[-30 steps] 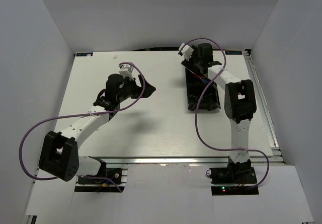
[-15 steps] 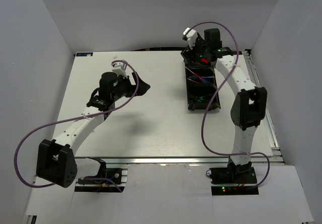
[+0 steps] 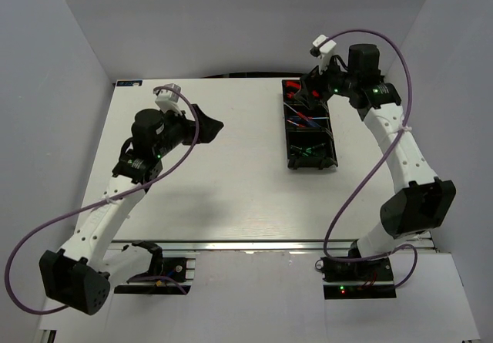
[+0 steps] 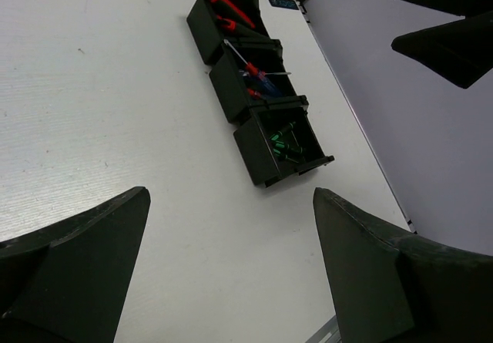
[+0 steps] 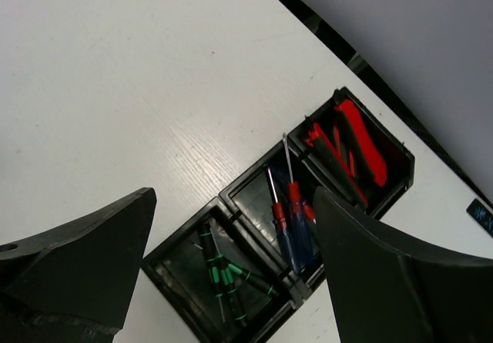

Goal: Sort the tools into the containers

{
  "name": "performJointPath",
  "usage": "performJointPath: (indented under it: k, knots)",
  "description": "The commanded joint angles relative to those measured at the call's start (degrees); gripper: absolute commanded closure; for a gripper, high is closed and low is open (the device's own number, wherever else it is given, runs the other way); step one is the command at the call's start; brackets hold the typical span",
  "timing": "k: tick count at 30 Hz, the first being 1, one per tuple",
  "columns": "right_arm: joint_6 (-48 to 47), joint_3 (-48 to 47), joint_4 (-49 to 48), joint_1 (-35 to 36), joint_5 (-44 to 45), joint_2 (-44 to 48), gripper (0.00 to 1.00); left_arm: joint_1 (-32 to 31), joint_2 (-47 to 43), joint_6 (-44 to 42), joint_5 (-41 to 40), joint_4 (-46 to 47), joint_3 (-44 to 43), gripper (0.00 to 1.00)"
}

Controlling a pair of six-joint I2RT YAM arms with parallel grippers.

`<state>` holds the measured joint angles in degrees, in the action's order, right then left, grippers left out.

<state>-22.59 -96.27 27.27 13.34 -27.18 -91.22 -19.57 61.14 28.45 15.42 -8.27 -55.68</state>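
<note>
The long black tray [image 3: 312, 166] lies at the right back of the table. Its far compartment holds the red-handled pliers and cutters [image 5: 356, 149], the middle one the blue-and-red screwdrivers [image 5: 291, 221], and the near one the green-handled screwdrivers [image 5: 225, 275]. My right gripper [image 5: 235, 196] hangs open and empty high above the tray; it also shows in the top view [image 3: 316, 89]. My left gripper [image 4: 231, 196] is open and empty, raised over the table's left half [image 3: 209, 122], far from the tray [image 4: 266, 177].
The white table [image 3: 231, 181] has a metal rail along its right edge [image 3: 400, 150]. Grey walls close in on the left, back and right. Purple cables loop from both arms.
The right arm has lifted off the tray and swung back to the right, uncovering it. The left arm has drawn back to the left and risen.
</note>
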Motion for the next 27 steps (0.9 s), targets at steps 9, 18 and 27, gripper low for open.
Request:
performJointPath:
  k: [9,18,27]
  knots:
    - [13.4,9.2,0.4,-0.2,10.3,10.5,0.11,0.3,-8.6,1.4,-0.7,-6.8,-1.0,0.02]
    - [15.3,13.4,-0.5,-0.2,11.4,15.3,0.11,0.3,-10.9,2.1,-0.3,-7.5,-1.7,0.02]
    - [17.0,18.5,-2.3,-0.2,13.8,19.8,0.11,0.3,-12.8,4.0,-0.3,-7.5,-0.9,0.02]
